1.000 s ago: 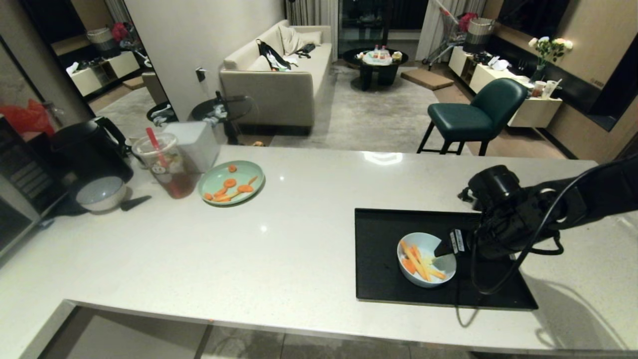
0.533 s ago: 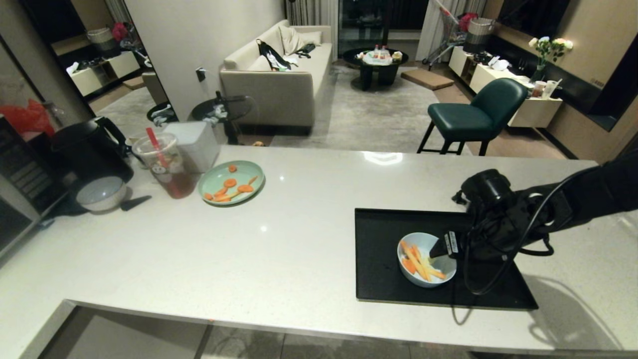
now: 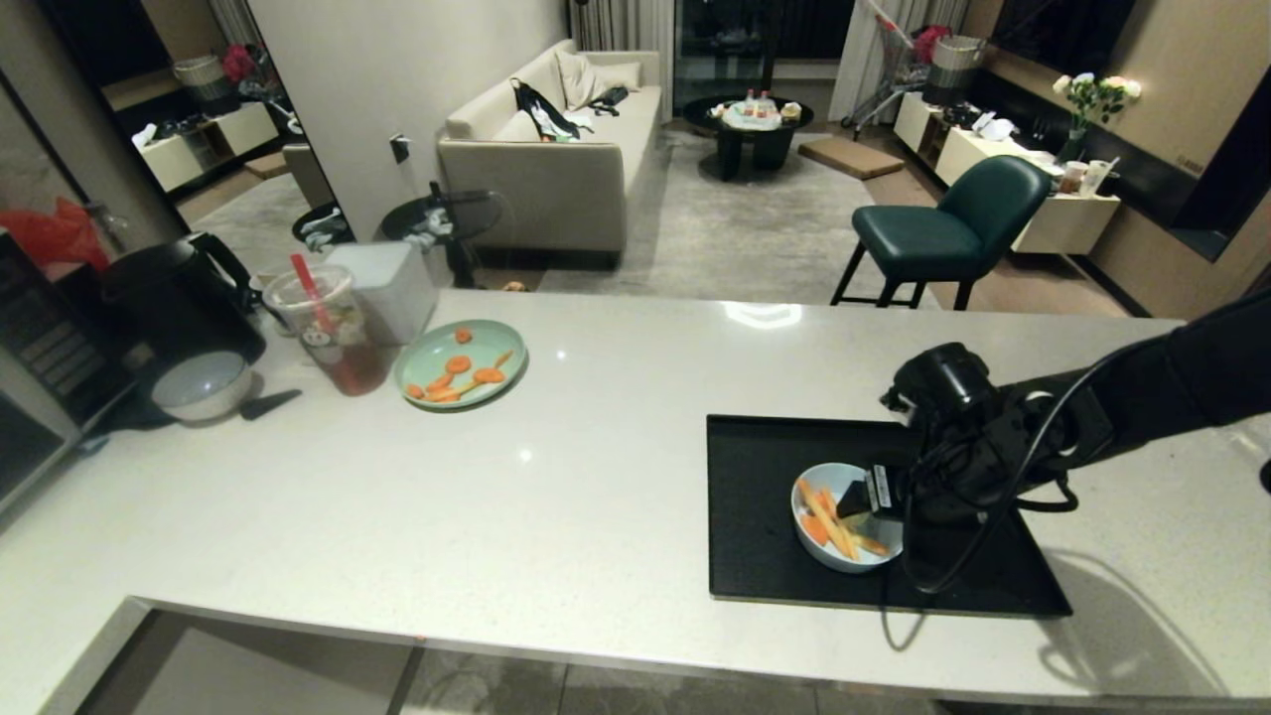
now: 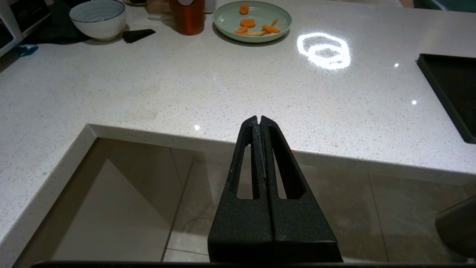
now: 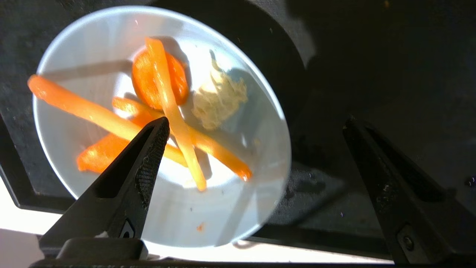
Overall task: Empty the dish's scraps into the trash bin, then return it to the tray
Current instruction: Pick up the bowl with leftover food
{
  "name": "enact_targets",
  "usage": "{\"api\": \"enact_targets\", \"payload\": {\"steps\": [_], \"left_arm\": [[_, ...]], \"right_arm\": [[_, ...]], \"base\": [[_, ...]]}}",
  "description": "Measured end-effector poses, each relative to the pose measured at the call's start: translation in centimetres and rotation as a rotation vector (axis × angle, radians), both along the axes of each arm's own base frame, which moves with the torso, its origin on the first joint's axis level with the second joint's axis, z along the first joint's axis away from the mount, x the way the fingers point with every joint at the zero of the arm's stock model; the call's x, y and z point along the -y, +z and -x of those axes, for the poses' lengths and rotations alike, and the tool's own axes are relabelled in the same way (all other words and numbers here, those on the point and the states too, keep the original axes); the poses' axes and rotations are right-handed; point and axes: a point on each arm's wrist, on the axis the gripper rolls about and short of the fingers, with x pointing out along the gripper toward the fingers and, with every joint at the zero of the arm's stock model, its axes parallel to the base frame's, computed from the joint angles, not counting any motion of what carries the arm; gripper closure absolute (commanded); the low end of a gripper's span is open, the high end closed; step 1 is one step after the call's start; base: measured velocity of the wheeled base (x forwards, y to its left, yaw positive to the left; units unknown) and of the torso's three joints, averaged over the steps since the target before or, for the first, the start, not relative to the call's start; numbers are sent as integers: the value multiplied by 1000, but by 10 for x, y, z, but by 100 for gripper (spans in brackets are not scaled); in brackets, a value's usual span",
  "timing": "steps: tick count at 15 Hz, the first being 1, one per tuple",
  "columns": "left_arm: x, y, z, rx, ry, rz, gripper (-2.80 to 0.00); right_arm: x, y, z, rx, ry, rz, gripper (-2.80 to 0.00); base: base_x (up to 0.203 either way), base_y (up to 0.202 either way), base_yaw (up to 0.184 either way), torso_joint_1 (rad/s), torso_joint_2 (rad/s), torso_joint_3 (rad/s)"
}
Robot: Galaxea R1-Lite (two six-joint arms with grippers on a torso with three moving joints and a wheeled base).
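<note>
The dish (image 3: pixel 842 556), a small pale blue bowl, stands on the black tray (image 3: pixel 755 467) on the right of the counter. The scraps (image 3: pixel 829 521), orange carrot sticks and a pale lump, lie inside it. My right gripper (image 3: pixel 866 504) hangs open just above the dish's right side. In the right wrist view one finger (image 5: pixel 137 178) is over the dish (image 5: pixel 223 208) and the scraps (image 5: pixel 167 108), the other finger (image 5: pixel 390 193) is over the bare tray (image 5: pixel 372 56), and the rim lies between them. My left gripper (image 4: pixel 260 118) is shut and parked above counter height, out past the counter's front edge. The trash bin is partly in view on the floor, at the right edge of the left wrist view.
A mint-green plate (image 3: pixel 461 363) with carrot slices, a drink cup with a red straw (image 3: pixel 333 333), a white-grey bowl (image 3: pixel 202 385) and a black kettle (image 3: pixel 184 298) stand at the counter's far left. A green chair (image 3: pixel 953 228) is beyond the counter.
My right gripper has moved left, from the dish's right rim to further over the dish, still open. The dish and the left arm have stayed put.
</note>
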Motion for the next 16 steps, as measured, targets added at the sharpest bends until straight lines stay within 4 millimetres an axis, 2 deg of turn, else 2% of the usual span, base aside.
{"api": "enact_targets", "payload": {"steps": [8, 9, 16], "left_arm": [[0, 0, 0, 0, 1, 0, 0], [0, 0, 0, 0, 0, 0, 0], [0, 0, 0, 0, 0, 0, 0]], "right_arm": [[0, -5, -2, -3, -6, 9, -280], [0, -5, -2, -4, -6, 10, 0], [0, -7, -2, -4, -8, 12, 0]], "base": [[0, 0, 0, 0, 0, 0], [0, 0, 0, 0, 0, 0], [0, 0, 0, 0, 0, 0]]}}
